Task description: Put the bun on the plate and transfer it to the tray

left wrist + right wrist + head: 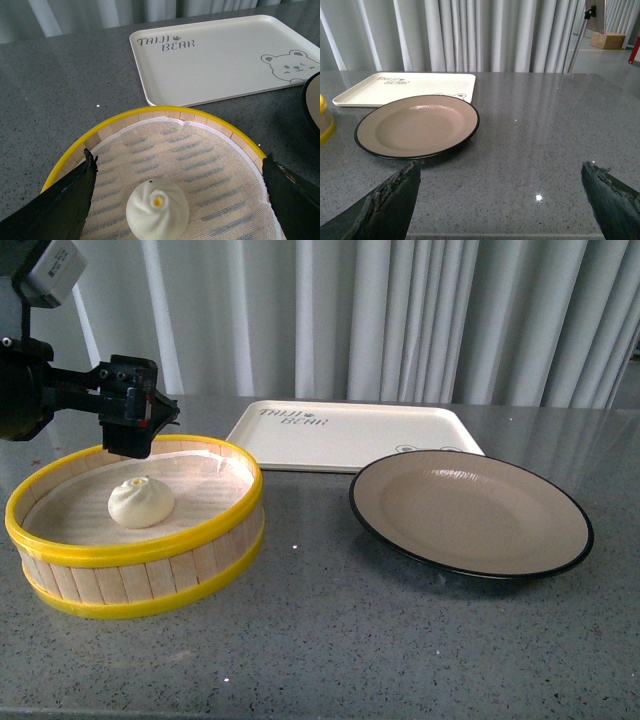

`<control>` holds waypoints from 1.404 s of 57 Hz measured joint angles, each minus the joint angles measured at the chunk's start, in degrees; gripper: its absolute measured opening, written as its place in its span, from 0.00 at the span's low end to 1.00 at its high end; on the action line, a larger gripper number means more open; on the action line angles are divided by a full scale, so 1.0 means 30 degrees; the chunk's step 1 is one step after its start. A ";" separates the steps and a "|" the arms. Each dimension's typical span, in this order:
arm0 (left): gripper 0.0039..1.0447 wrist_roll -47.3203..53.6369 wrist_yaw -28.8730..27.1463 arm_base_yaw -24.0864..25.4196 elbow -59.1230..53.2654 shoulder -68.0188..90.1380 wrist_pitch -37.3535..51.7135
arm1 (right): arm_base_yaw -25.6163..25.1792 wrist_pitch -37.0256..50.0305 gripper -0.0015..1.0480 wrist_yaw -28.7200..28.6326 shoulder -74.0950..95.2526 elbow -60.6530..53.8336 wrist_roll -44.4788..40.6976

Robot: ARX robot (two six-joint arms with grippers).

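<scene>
The white pleated bun (141, 502) (157, 209) lies inside the yellow-rimmed steamer basket (200, 558) (150, 113) at the left of the table. My left gripper (138, 425) (180, 172) hovers open above the basket, its two dark fingers (75, 192) spread to either side of the bun without touching it. The beige plate (470, 513) (417, 125) with a black rim rests empty at the right. Behind it lies the cream tray (350, 432) (220, 55) (405, 86) with bear lettering. My right gripper (500, 197) is open over bare table, short of the plate; it does not show in the front view.
White curtains hang behind the grey speckled table (350, 640). The table's edge runs close under the right gripper. A stand and a cardboard box (606, 40) sit on the floor beyond the table's far side.
</scene>
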 joint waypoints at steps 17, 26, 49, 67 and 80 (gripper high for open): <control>0.94 0.0787 -0.2353 -0.0525 0.1056 0.2477 0.0197 | 0.0000 0.0000 0.92 0.0007 0.0000 0.0000 0.0000; 0.94 0.0845 -0.2871 -0.0627 0.1603 0.3045 0.0372 | 0.0000 0.0000 0.92 0.0007 0.0000 0.0000 0.0000; 0.94 0.1093 -0.4204 -0.0568 0.2076 0.3789 -0.0015 | 0.0000 0.0000 0.92 0.0000 0.0000 0.0000 0.0007; 0.94 0.0597 -0.4554 -0.0444 0.2237 0.3832 -0.1690 | 0.0000 0.0000 0.92 0.0007 0.0000 0.0000 0.0000; 0.94 -0.0765 -0.4532 -0.0357 0.2747 0.4459 -0.2790 | 0.0000 0.0000 0.92 0.0000 0.0000 0.0000 0.0000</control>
